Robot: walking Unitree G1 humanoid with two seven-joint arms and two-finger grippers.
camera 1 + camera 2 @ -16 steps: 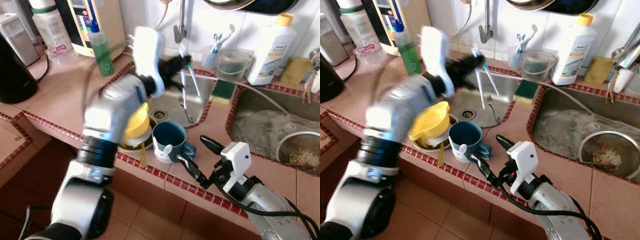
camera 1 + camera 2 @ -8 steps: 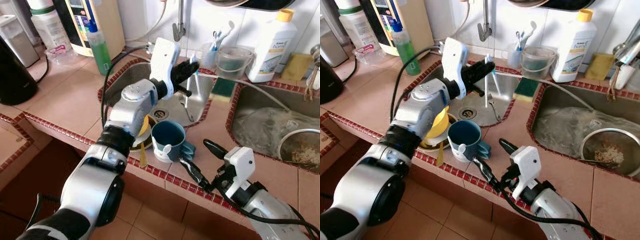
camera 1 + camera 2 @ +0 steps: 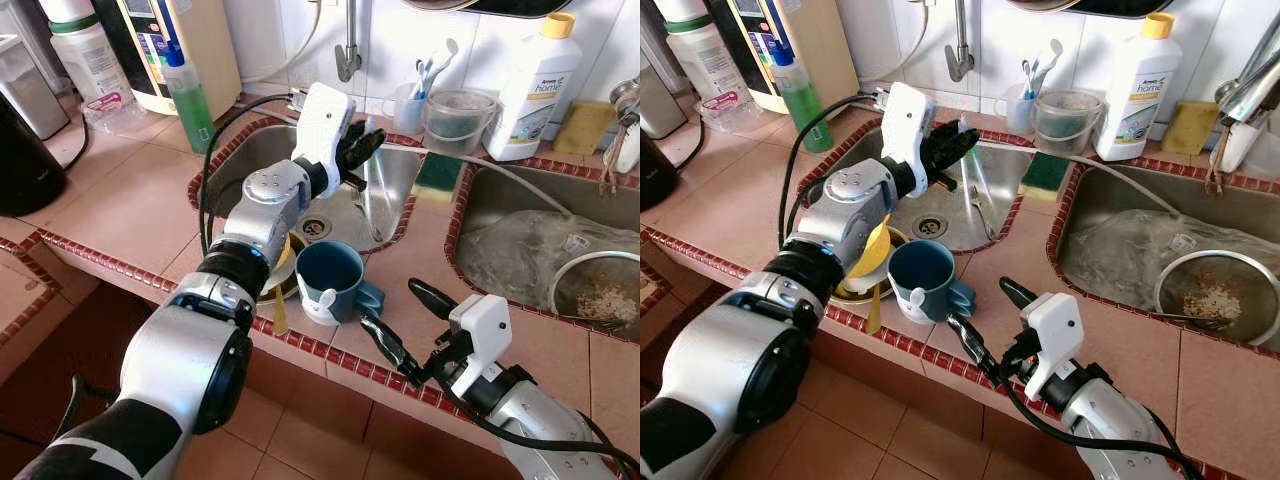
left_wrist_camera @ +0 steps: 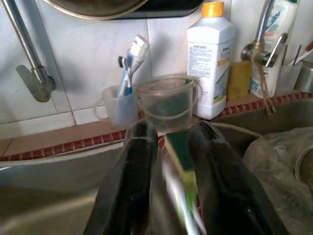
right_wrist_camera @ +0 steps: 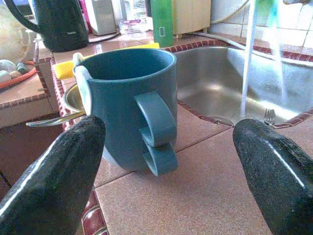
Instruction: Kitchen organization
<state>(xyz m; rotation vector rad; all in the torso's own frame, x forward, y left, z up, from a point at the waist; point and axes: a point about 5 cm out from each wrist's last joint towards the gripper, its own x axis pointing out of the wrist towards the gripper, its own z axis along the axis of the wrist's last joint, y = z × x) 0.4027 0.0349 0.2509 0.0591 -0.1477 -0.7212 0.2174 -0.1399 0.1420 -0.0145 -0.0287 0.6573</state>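
My left gripper [image 3: 362,150] hangs over the steel sink [image 3: 255,150], shut on a pair of thin white and teal chopsticks [image 3: 971,178] that point down into the basin. The chopsticks are a blur between the black fingers [image 4: 139,166] in the left wrist view. A teal mug [image 3: 330,280] with a white rabbit on its side stands on the counter's front edge, beside a yellow bowl [image 3: 873,250] on a plate. My right gripper [image 3: 406,320] is open just right of the mug, level with its handles [image 5: 156,132]. A cup of toothbrushes [image 3: 409,104] stands behind the sink.
A fork [image 3: 980,208] lies in the sink. A clear jug [image 3: 458,118], a green sponge [image 3: 439,171] and a white detergent bottle [image 3: 530,85] line the back. The second sink [image 3: 1160,215] holds a plastic bag and strainer [image 3: 1215,300]. A green bottle [image 3: 190,90] and black kettle [image 3: 25,145] stand left.
The left arm was a blur mid-swing a second ago; it now holds steady lower over the sink with the chopsticks. The right gripper has stayed beside the mug.
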